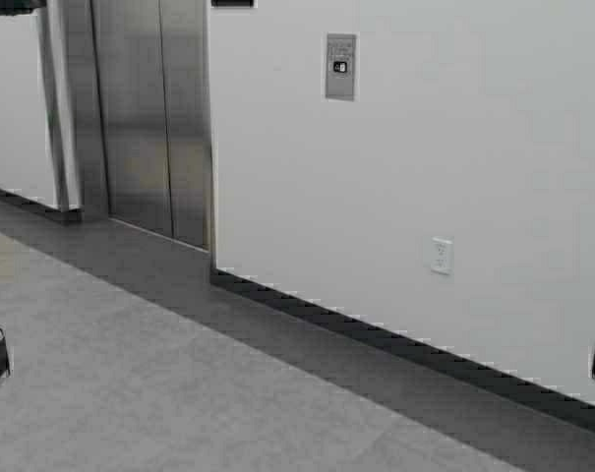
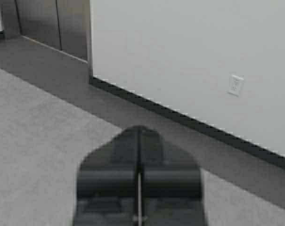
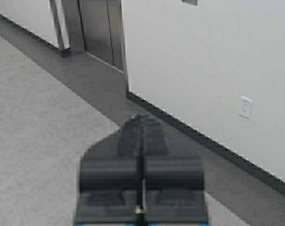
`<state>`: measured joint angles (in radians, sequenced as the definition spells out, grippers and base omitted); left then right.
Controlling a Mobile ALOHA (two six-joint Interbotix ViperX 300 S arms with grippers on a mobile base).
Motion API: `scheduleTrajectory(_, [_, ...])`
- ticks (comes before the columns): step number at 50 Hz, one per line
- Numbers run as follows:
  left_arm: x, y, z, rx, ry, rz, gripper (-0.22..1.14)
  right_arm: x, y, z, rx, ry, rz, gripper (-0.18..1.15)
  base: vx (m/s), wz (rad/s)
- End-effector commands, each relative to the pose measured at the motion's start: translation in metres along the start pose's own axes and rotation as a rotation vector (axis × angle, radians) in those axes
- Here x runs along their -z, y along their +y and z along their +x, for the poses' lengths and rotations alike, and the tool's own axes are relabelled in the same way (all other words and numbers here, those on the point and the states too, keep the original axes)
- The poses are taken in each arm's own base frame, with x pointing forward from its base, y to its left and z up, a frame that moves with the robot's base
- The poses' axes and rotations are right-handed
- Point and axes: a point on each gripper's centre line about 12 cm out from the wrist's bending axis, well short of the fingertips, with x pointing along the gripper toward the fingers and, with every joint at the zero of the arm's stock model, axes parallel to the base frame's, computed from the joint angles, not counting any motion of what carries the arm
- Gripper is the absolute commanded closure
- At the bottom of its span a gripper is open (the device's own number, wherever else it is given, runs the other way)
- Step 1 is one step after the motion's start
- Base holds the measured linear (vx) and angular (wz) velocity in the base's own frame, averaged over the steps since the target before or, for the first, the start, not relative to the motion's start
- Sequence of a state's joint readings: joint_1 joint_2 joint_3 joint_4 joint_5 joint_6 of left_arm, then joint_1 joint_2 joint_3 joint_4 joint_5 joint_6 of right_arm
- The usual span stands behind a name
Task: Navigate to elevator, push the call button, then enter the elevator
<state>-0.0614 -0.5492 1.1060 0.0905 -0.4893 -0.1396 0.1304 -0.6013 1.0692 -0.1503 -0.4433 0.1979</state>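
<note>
Open grey floor runs from near to the far wall. That white wall blocks the right and far side; the closed elevator doors bar the far left.

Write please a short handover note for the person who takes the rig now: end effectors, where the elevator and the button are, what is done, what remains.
Left end effector: shut, empty, pointing at the floor ahead.
Right end effector: shut, empty, likewise.
Elevator: ahead on the left, doors closed.
Call button: on the wall to the right of the doors, above and left of the white outlet, not touched.
Done: robot faces the wall, still apart from it.
Left: drive closer, press button, enter.
</note>
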Motion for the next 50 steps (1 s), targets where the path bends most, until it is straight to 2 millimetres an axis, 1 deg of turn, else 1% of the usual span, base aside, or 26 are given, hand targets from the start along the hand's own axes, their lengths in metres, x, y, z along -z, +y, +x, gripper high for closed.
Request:
scheduleTrajectory(1, [-0.022,-0.002,-0.003,0.007,-0.078,0.000,0.89,-0.010,0.000,0.000,-0.002,-0.034,-0.003,0.92,0.70,-0.04])
scheduleTrajectory(4, [-0.025,-0.002,-0.008,0.008,-0.090,0.008,0.89,-0.008,0.000,0.000,-0.001,-0.027,-0.004,0.92,0.71,-0.02])
scheduleTrajectory(8, [-0.017,-0.002,-0.012,0.005,-0.075,0.011,0.89,-0.003,0.000,0.003,-0.001,-0.011,-0.006,0.92,0.73,-0.03])
scheduleTrajectory(13, [-0.016,-0.002,-0.010,0.006,-0.070,0.007,0.89,-0.003,0.000,0.008,-0.002,-0.001,-0.006,0.92,0.72,-0.05])
scheduleTrajectory(18, [-0.011,-0.001,-0.007,0.005,-0.050,0.008,0.89,-0.005,0.000,0.008,-0.002,-0.007,-0.007,0.92,0.72,0.01])
scheduleTrajectory(24, [-0.013,-0.001,-0.002,0.006,-0.055,0.003,0.89,-0.014,0.000,0.010,-0.005,-0.030,-0.007,0.92,0.68,0.06])
scheduleTrajectory(28, [-0.013,-0.001,-0.001,0.005,-0.053,0.001,0.89,-0.016,0.001,0.007,-0.007,-0.042,-0.009,0.92,0.66,0.18])
scheduleTrajectory(36, [-0.012,-0.001,-0.002,0.007,-0.056,-0.003,0.89,-0.011,0.001,0.000,-0.006,-0.028,-0.019,0.92,0.63,0.26])
scheduleTrajectory(44, [-0.012,-0.002,-0.002,0.008,-0.059,-0.003,0.89,-0.014,0.001,0.005,-0.003,-0.013,-0.026,0.92,0.62,0.28])
scheduleTrajectory(50, [-0.017,-0.002,-0.003,0.009,-0.079,-0.001,0.89,-0.014,0.000,0.008,-0.002,0.003,-0.032,0.92,0.62,0.15])
